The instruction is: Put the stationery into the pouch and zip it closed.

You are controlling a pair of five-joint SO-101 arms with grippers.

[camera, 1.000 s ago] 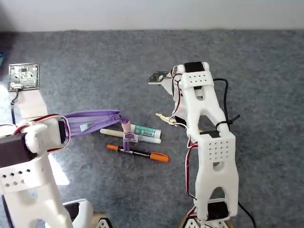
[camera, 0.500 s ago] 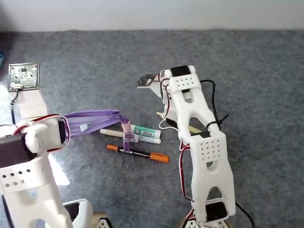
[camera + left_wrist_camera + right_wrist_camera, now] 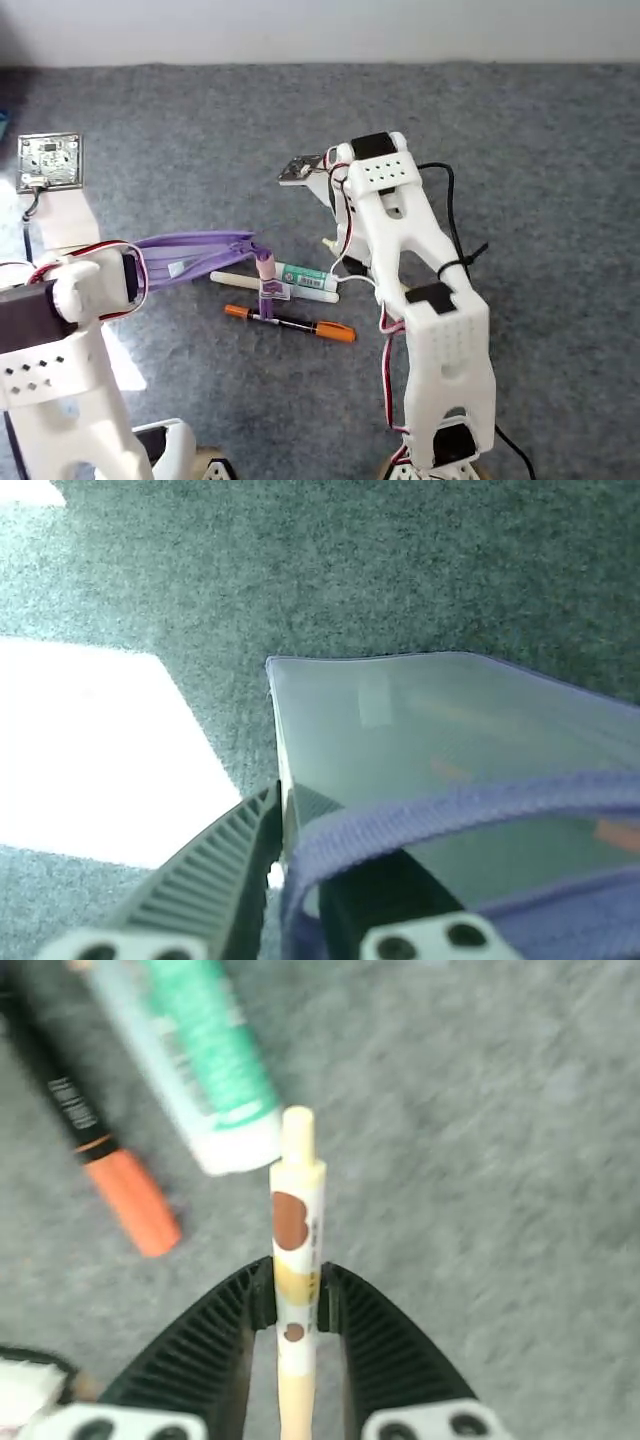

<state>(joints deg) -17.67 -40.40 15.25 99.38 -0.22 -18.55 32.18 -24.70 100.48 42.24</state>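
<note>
— Pouch [image 3: 195, 255] first: where is it, and what holds it?

— The purple pouch is held up over the grey surface [image 3: 550, 150], toward the left side of the high view. Your left hand [image 3: 283, 810] is closed on its edge. The left wrist view lets you see the two fingers pinching the clear wall just beside the purple band. In the high view the arm covers this grip.

— And the other hand?

— Your right hand [image 3: 297, 1285] is almost closed and pinches a cream pen [image 3: 296, 1210] with brown spots. You see this grip plainly in the right wrist view. In the high view the arm is over the hand, and the pale tip of the pen comes out beside it.

— What lies on the surface?

— Near the mouth of the pouch you have a white tube with a green label [image 3: 303, 275]. A long white pen [image 3: 240, 281] lies just beside it, and a black pen with an orange cap [image 3: 290, 323] lies nearer to the bases of the arms. A small purple and pink item [image 3: 267, 285] lies across them; I cannot tell what it is.

— Can any writing be read?

— No. The right wrist view shows you print on the green label and pale letters on the black pen, but they are too blurred to read. The tip of the held pen is near the white end of the tube; I cannot tell if they touch.
</note>
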